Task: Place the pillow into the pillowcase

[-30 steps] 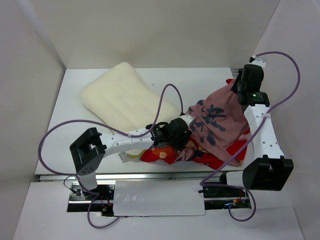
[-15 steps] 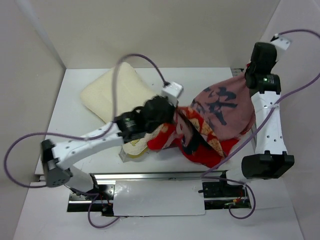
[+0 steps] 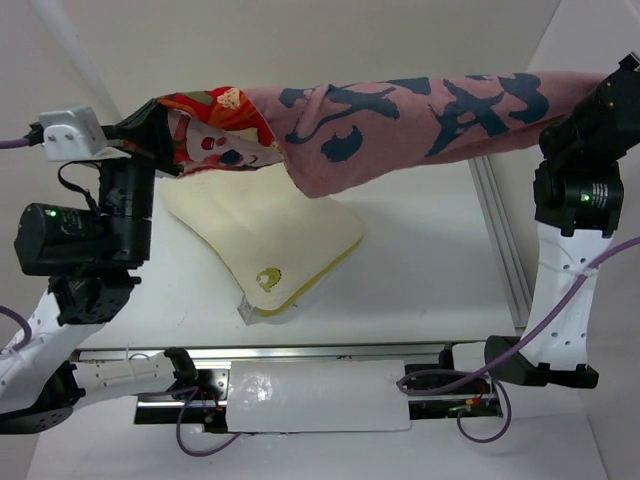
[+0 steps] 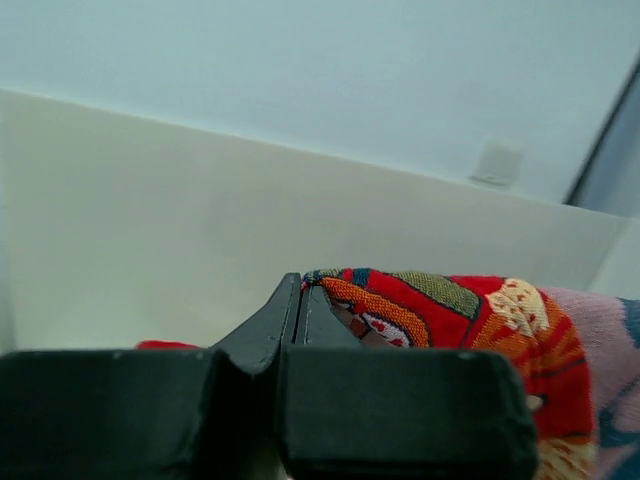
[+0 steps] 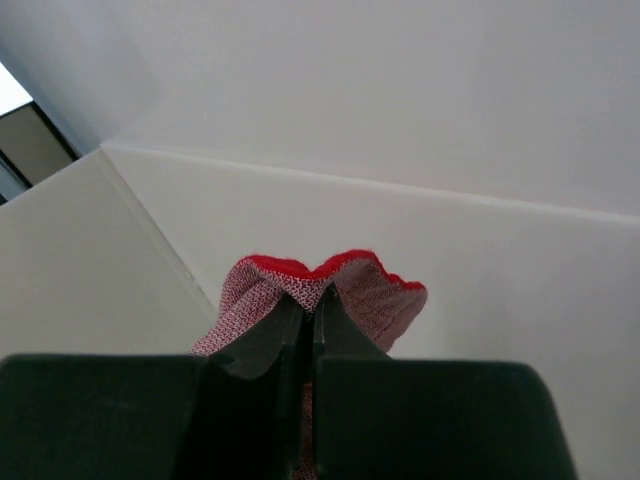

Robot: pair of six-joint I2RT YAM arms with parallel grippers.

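Pillow: lies flat on the table, left of centre. It is cream-white plush with yellow edging and a small yellow logo at its near corner. Its long axis runs diagonally from far-left to near-right.

Pillowcase: held aloft above the pillow as 1 taut band, long axis left to right. It is dull pink with dark calligraphy, with red doll print at the left end.

Left gripper: jaws closed on the red printed corner.

Right gripper: jaws closed on a red-hemmed fold.

The pillow sits below both grippers, nearer the left arm. The case mouth is not discernible.
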